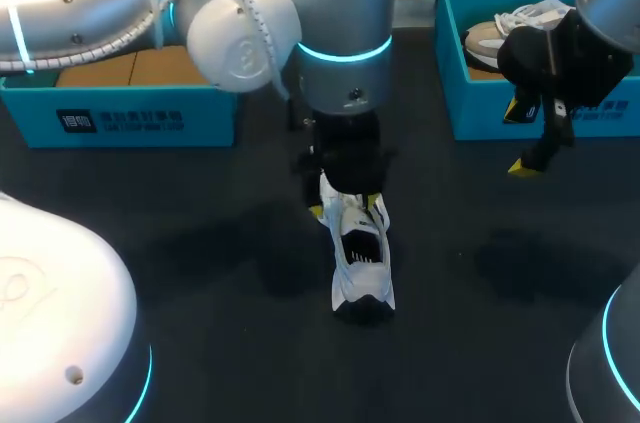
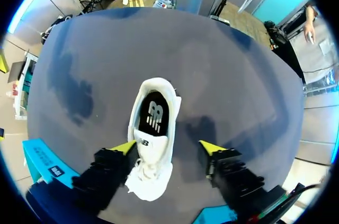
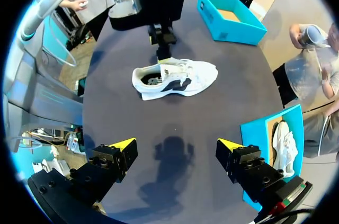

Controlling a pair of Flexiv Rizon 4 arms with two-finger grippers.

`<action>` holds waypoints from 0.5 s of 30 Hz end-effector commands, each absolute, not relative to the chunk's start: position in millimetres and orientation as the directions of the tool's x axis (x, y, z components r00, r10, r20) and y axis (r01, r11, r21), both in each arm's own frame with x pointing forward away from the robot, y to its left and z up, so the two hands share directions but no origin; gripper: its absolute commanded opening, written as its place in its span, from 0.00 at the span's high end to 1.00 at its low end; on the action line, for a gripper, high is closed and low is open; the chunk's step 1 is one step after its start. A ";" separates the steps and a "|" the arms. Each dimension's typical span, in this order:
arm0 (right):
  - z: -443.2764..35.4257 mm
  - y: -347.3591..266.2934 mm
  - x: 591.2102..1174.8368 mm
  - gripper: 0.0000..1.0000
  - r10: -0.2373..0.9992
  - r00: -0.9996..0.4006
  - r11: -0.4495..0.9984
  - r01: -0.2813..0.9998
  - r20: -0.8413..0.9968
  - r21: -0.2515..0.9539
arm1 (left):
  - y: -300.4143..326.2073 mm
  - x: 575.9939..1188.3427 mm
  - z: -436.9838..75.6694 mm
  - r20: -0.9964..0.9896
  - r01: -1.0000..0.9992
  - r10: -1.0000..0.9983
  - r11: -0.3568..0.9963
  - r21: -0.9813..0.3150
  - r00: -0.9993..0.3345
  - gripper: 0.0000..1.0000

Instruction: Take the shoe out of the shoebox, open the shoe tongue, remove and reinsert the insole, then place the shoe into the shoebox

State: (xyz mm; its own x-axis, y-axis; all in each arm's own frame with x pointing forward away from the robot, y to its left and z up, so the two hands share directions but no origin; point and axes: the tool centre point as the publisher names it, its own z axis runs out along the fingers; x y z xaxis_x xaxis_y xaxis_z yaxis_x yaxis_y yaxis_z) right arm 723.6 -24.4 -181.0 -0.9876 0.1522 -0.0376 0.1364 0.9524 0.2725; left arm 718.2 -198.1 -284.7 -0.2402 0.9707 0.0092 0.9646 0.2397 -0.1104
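Note:
A white shoe with dark side panels [image 1: 361, 265] lies on the dark table at the middle, its opening facing up. In the left wrist view the black insole [image 2: 153, 114] shows inside the shoe [image 2: 155, 152]. My left gripper [image 1: 348, 209] hangs over the shoe's laced end and is open [image 2: 169, 148]. One yellow fingertip [image 2: 125, 148] hangs above the shoe's edge, while the other stands apart from it. My right gripper [image 1: 518, 140] hovers open above bare table [image 3: 176, 145], in front of the right shoebox [image 1: 470, 113]. From there the shoe [image 3: 175, 78] lies ahead, with the left gripper [image 3: 161, 49] behind it.
The teal shoebox at the back right [image 3: 259, 128] holds a second pale shoe [image 1: 500, 33]. Another teal box [image 1: 120, 113] with a brown inside stands at the back left, under my left arm. Bare table surrounds the middle shoe.

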 end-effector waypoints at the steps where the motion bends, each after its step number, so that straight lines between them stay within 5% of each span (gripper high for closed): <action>1: -181.9 -23.2 724.8 0.00 0.153 -0.988 0.953 0.137 -0.036 0.270 | -191.5 717.2 -284.2 -0.003 0.965 0.971 0.238 -0.110 -0.240 0.00; 9: -181.9 -23.2 724.8 0.00 0.153 -0.988 0.953 0.137 -0.036 0.270 | -191.5 717.2 -284.2 -0.003 0.965 0.971 0.238 -0.110 -0.240 0.00; 15: -181.9 -23.2 724.8 0.00 0.153 -0.988 0.953 0.137 -0.036 0.270 | -178.1 698.2 -271.1 -0.023 0.830 0.840 0.531 -0.172 -0.542 0.00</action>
State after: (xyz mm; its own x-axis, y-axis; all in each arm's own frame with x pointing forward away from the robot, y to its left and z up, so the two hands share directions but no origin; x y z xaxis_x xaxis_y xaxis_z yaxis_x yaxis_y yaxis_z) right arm 723.6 -24.3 -181.0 -0.9876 0.1523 -0.0375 0.1366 0.9524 0.2725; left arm 707.3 -190.8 -276.1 -0.3787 0.9255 0.0117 0.9118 0.3752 -0.1670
